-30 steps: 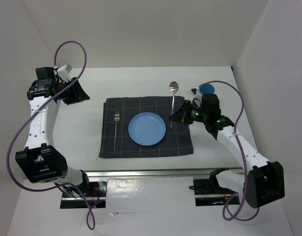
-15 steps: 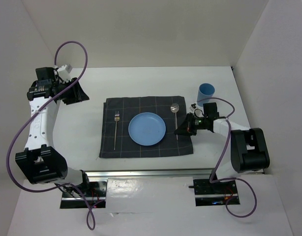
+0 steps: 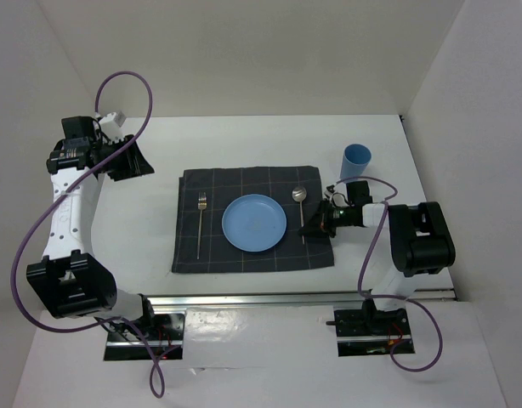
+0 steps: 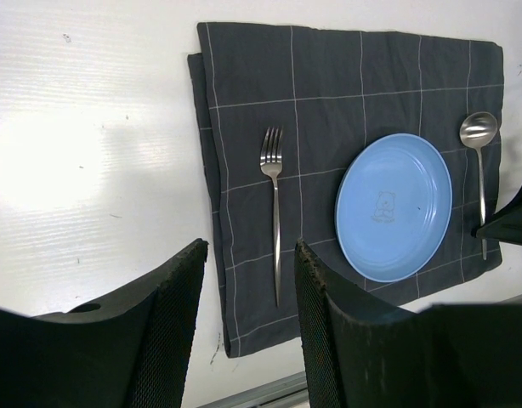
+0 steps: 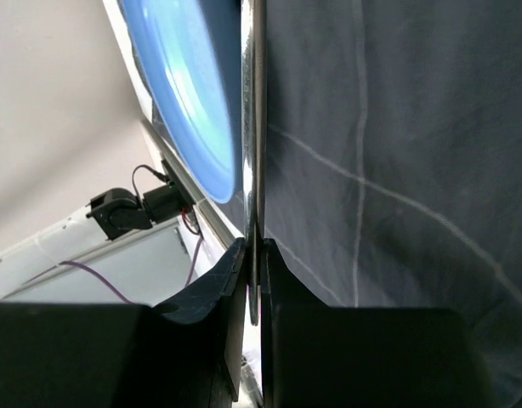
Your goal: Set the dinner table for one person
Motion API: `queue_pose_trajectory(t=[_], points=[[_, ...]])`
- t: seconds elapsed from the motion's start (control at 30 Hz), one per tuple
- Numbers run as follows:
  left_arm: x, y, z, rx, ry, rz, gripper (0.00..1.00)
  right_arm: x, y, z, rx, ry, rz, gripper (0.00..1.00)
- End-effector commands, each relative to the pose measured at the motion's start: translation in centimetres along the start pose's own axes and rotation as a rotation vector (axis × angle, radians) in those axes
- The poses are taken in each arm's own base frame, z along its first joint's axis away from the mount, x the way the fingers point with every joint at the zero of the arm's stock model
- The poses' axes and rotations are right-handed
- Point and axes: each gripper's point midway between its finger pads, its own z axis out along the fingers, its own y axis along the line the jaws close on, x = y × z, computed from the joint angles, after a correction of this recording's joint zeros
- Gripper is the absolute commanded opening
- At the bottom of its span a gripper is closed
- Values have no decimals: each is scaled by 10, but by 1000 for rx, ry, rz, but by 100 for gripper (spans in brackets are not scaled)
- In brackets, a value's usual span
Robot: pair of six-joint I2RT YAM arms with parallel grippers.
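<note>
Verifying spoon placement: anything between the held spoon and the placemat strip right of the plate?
Nothing visible. The spoon, with the right gripper jaws shut on its handle, is over bare placemat beside the blue plate. The blue cup stands off the mat, farther back.

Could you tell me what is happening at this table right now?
The robot is laying a place setting on the dinner table. The right tool is shut on the handle of a spoon, holding it low over the checked placemat just right of the blue plate. A fork lies on the placemat left of the plate, and a blue cup stands on the table beyond the mat's far right corner. The left tool hangs open off to the left, holding nothing.
</note>
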Motion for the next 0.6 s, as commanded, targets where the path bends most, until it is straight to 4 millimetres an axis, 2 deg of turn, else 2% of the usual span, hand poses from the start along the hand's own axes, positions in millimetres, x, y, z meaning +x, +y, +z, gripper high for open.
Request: queue_pose_trajectory(t=[0.0, 0.03, 0.07, 0.17, 0.37, 0.57], points=[[-9, -4, -7, 7, -29, 24, 54, -12, 3, 4, -27, -24, -29, 0], [-9, -4, -7, 7, -29, 24, 54, -11, 1, 5, -24, -18, -19, 2], [-9, -4, -7, 7, -29, 24, 54, -11, -4, 7, -12, -16, -8, 10], [-9, -4, -7, 7, -29, 24, 54, -12, -10, 8, 18, -15, -5, 22], [-9, -4, -7, 7, -29, 24, 54, -18, -18, 7, 81, -36, -8, 30], [-9, -4, -7, 7, -29, 24, 54, -11, -26, 5, 127, -22, 15, 36]])
